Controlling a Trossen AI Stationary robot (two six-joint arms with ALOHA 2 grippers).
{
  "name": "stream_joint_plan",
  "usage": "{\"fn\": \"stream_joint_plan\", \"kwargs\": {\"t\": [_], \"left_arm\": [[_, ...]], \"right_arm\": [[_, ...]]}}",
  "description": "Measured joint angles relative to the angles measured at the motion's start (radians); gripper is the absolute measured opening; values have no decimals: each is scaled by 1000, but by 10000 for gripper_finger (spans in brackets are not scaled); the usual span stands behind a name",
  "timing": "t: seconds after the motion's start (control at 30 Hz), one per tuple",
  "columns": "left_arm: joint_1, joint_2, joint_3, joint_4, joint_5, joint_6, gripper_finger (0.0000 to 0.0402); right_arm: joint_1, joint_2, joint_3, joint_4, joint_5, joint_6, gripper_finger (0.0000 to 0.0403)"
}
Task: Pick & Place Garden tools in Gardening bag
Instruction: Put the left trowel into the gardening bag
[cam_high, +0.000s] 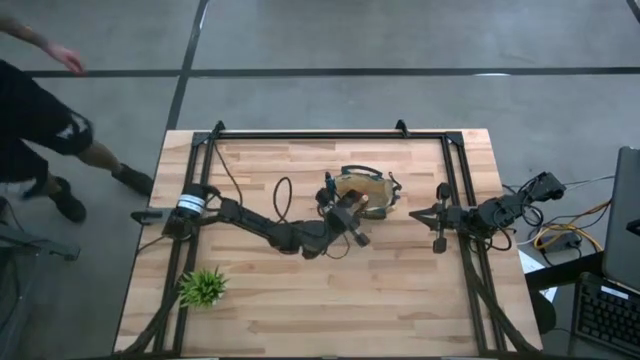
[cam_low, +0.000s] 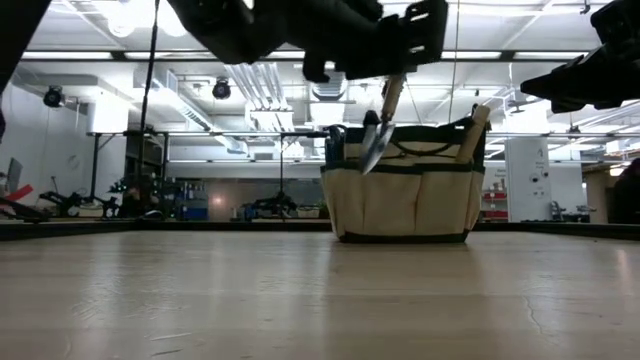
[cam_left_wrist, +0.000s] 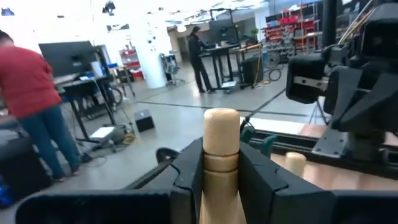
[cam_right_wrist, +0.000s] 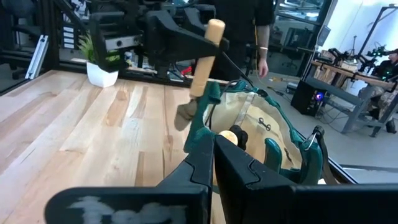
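The tan gardening bag (cam_high: 368, 192) with dark green trim stands upright on the table's middle and also shows in the low view (cam_low: 405, 195). A second wooden handle (cam_low: 472, 130) sticks up out of the bag. My left gripper (cam_high: 348, 216) is just left of the bag, above its rim, shut on a wooden-handled trowel (cam_low: 383, 125). My right gripper (cam_high: 416, 213) hovers right of the bag, pointing at it, with its fingers together and empty (cam_right_wrist: 214, 158). The shears and the red item do not show. My left gripper pinches the trowel's wooden handle (cam_left_wrist: 221, 134) between its two fingers (cam_left_wrist: 186, 180), near its rounded free end, which sticks out past them. The fingers come from the table's left and lie across the handle. The trowel hangs tilted and clear of the table, its metal blade (cam_low: 374, 148) down by the bag's left rim.
A small leafy plant in a white pot (cam_high: 203, 287) stands near the table's near left corner. A black frame rail (cam_high: 330, 135) runs along the table's far edge. A person (cam_high: 40, 110) stands on the floor beyond the far left corner.
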Motion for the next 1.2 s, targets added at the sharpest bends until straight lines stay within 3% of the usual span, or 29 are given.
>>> {"fn": "stream_joint_plan", "kwargs": {"t": [0.13,0.37,0.7,1.2], "left_arm": [[13,2,39,6,8,75,76],[49,-3,38,39,11,76,76],[91,23,36,41,32,-43,76],[66,42,34,-9,36,-60,90]], "right_arm": [[0,0,0,0,0,0,8],[0,0,0,0,0,0,8],[0,0,0,0,0,3,8],[0,0,0,1,0,13,8]]}}
